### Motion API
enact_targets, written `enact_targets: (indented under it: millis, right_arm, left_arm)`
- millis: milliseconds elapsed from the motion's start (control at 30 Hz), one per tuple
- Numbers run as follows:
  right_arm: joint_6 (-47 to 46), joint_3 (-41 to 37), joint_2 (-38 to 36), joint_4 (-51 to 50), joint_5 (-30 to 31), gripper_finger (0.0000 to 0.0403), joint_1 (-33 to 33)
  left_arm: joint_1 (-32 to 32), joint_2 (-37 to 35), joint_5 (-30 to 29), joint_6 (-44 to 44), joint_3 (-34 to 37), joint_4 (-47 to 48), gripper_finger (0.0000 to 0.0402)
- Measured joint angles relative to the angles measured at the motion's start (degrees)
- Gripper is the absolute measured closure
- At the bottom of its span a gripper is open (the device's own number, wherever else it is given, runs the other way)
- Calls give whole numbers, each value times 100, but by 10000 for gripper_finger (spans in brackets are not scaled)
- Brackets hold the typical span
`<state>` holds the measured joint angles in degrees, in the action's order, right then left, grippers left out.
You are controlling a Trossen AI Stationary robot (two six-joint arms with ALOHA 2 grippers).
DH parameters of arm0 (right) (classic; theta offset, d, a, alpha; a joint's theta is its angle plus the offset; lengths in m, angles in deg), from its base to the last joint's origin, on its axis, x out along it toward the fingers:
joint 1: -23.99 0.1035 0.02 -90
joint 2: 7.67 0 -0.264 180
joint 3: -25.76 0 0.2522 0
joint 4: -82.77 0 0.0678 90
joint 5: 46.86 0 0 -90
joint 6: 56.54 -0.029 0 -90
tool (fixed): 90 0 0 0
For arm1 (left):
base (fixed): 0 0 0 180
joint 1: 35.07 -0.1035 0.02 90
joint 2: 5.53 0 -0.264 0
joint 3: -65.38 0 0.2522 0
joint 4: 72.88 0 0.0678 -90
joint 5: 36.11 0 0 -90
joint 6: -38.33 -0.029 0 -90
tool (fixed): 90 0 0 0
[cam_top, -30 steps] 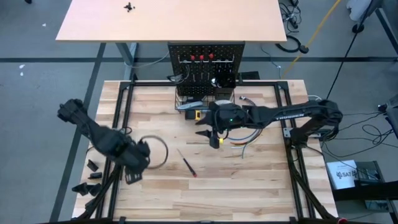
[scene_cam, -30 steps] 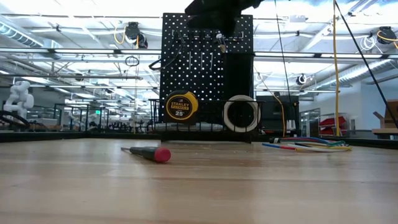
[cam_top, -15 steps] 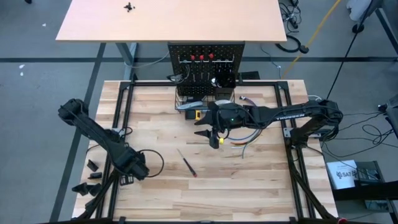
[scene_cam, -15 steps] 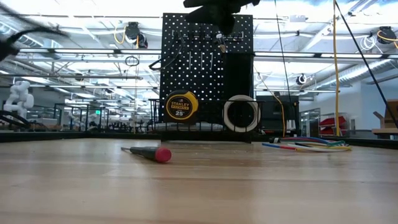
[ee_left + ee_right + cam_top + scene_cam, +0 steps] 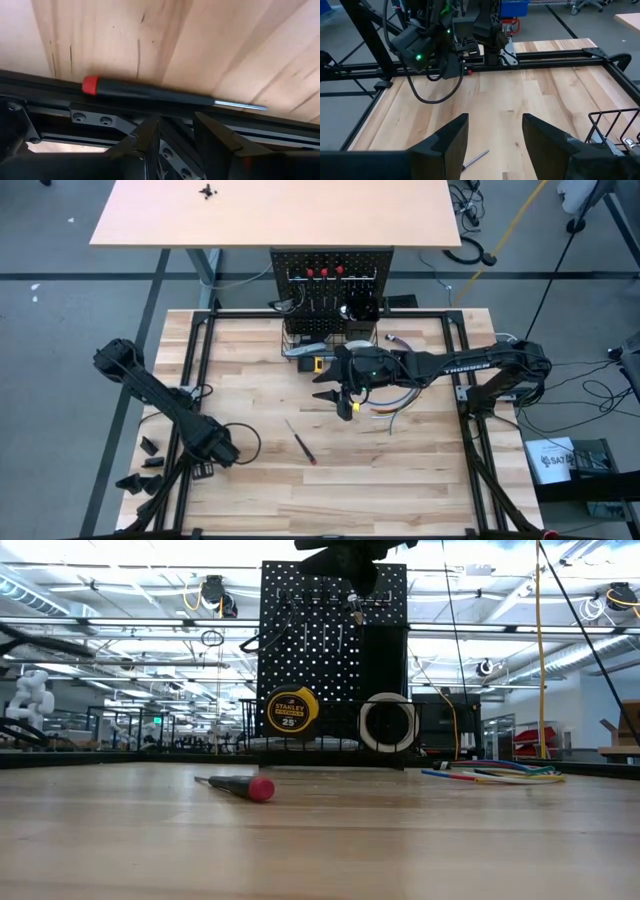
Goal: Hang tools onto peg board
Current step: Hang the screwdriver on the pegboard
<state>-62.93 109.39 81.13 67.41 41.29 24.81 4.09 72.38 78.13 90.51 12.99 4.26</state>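
Down at the desk's (image 5: 420, 470) left edge, well apart from the peg board (image 5: 330, 265) at the far side, the left end effector (image 5: 177, 142) hangs low by the dark frame rail (image 5: 35, 90), fingers a narrow gap apart with nothing between them. The right end effector (image 5: 492, 135) waits mid-desk, spread and empty. Just ahead of the left one lies a red-and-black screwdriver (image 5: 145, 91), tight along that rail. Best, I'd say, to come square across the fat black handle, not the thin shaft, and keep a finger from snagging the rail.
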Motion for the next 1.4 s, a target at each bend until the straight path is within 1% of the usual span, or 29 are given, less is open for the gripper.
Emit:
enact_targets:
  millis: [133,367,567,667,733,800,867,1000,1100,1167,1233,1333,1400]
  right_arm:
    - [-1,0,0,8,18,222,-7]
    - [-2,0,0,10,26,222,-7]
    - [-3,0,0,8,26,222,-7]
    - [-4,0,0,6,26,222,-7]
    - [-4,0,0,4,26,222,-7]
    - [-2,0,0,6,26,222,-7]
    - [1,0,0,12,26,222,-36]
    - [11,0,2,25,28,222,-135]
    - [13,2,2,103,34,222,-218]
    - [5,2,2,94,33,222,-263]
    - [1,2,2,92,31,222,-291]
    - [-143,2,2,-44,-8,222,-285]
    - [-288,2,2,-118,-141,222,-260]
  left_arm:
    - [0,0,142,-20,185,-87,284]
    - [68,-1,167,-307,488,-277,284]
    - [117,6,243,-314,800,-973,284]
    - [116,2,229,-306,819,-1502,284]
    - [113,3,169,-302,800,-1694,284]
    - [71,8,-143,-306,616,-1883,284]
    - [2,-11,-694,-319,356,-2013,284]
    - [-72,-65,-1583,-255,-80,-1688,284]
    - [-187,-132,-2195,219,-349,-966,284]
    - [-201,-248,-2469,406,-504,-970,284]
    - [-195,-436,-2573,277,-614,-1338,284]
    - [-33,-599,-2448,-147,-639,-2386,284]
    - [136,-626,-2325,-478,-643,-3163,284]
